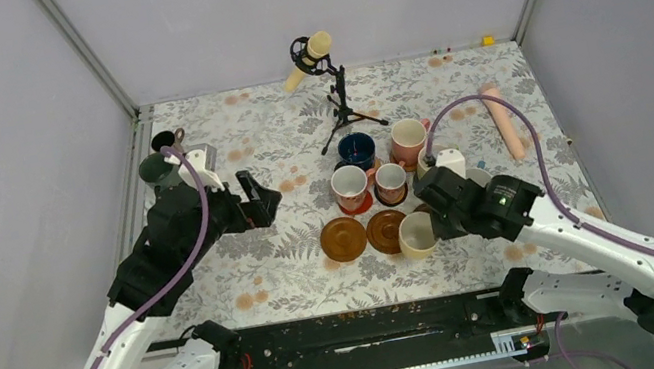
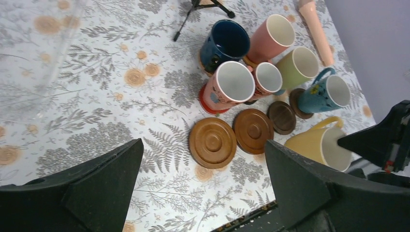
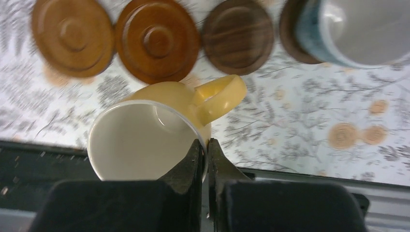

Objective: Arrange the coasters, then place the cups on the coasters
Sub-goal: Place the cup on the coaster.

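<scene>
Right arm reaches low along the near table edge. Right gripper [image 3: 203, 145] fingers are pinched tight on the rim of the yellow ceramic mug [image 3: 140, 140], beside its handle. The mug is just in front of two mid-brown round wooden coasters [image 1: 344, 238] and a dark wooden coaster [image 2: 282, 117], all bare.

Left arm is raised over the left of the floral-patterned table [image 1: 224, 142]. Left gripper [image 1: 259, 196] fingers are spread wide, holding nothing.

A light blue mug [image 2: 324, 94] stands on a second dark coaster [image 2: 296, 106]. A navy mug [image 2: 225, 43], pale green mug [image 2: 300, 65] and pink mugs [image 2: 268, 38] crowd behind.
</scene>
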Controlling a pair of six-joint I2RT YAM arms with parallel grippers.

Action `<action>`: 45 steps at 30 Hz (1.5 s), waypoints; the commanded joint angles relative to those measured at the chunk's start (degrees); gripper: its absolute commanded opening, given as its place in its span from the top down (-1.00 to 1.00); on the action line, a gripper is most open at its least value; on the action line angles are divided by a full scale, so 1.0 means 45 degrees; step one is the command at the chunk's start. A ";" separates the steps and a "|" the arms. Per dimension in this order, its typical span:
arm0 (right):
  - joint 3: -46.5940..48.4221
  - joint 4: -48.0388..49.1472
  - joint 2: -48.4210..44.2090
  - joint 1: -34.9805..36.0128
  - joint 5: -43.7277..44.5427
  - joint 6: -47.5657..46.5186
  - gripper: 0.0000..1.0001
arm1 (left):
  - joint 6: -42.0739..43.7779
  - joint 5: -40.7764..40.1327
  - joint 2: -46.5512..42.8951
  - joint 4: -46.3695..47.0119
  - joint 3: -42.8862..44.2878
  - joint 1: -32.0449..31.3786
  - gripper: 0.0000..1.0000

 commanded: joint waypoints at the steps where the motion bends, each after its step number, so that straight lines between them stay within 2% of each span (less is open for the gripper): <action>1: 0.0481 -0.0004 -0.0043 -0.1445 0.1377 -0.1018 1.00 | 0.0966 -0.1253 -0.0066 0.0142 0.0375 -0.0017 -0.98; 8: -0.0031 0.1906 0.0115 -0.3260 -0.0041 -0.3090 1.00 | 0.1543 -0.2089 -0.0111 0.0158 -0.0163 -0.0019 -0.97; 19: -0.0820 0.3266 0.0679 -0.4903 -0.1210 -0.3775 1.00 | 0.1775 -0.2446 -0.0240 0.0207 -0.0529 -0.0026 -0.98; 29: -0.1381 0.4237 0.1122 -0.5429 -0.1510 -0.4179 1.00 | 0.1680 -0.2503 -0.0315 0.0416 -0.0769 -0.0023 -0.97; 45: -0.1237 0.4617 0.1514 -0.5918 -0.1978 -0.4811 1.00 | 0.1602 -0.2455 -0.0247 0.0495 -0.0915 -0.0028 -0.97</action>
